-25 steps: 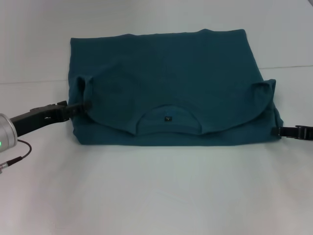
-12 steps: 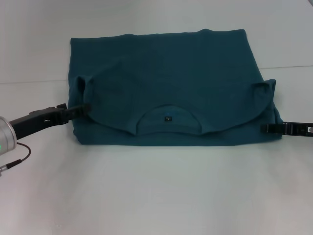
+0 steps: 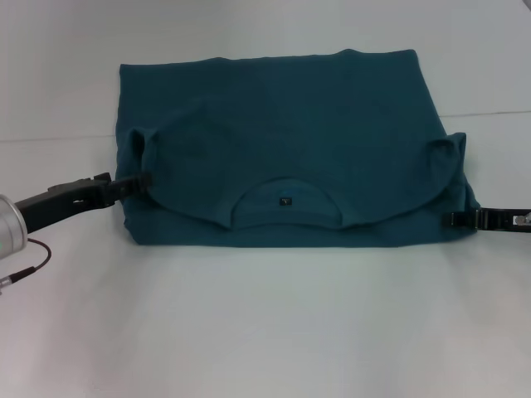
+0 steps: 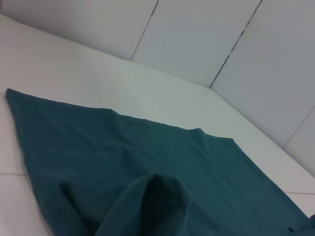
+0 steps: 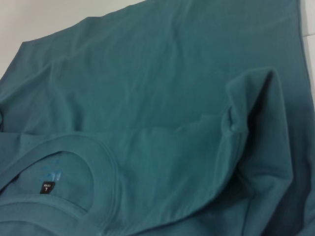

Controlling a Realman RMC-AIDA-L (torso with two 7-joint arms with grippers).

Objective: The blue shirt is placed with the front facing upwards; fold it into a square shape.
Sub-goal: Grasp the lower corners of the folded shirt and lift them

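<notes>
The blue shirt [image 3: 282, 141] lies on the white table, folded over, with no chest lettering showing. Its neck opening and small dark neck label [image 3: 286, 201] face me at the near edge. A sleeve fold sticks up at each side. My left gripper [image 3: 143, 179] is above the shirt's left edge, by the left sleeve fold. My right gripper [image 3: 452, 219] is low at the shirt's near right corner. The left wrist view shows the shirt [image 4: 147, 162] with a raised fold close by. The right wrist view shows the shirt [image 5: 162, 98], its collar and label [image 5: 46, 188].
The white table [image 3: 265, 323] spreads in front of the shirt and on both sides. A thin cable [image 3: 33, 257] hangs from my left arm at the left edge. Pale wall panels [image 4: 197, 39] stand behind the table.
My right gripper has moved left to the shirt's near right corner. My left gripper has stayed above the shirt's left edge. The shirt has not moved.
</notes>
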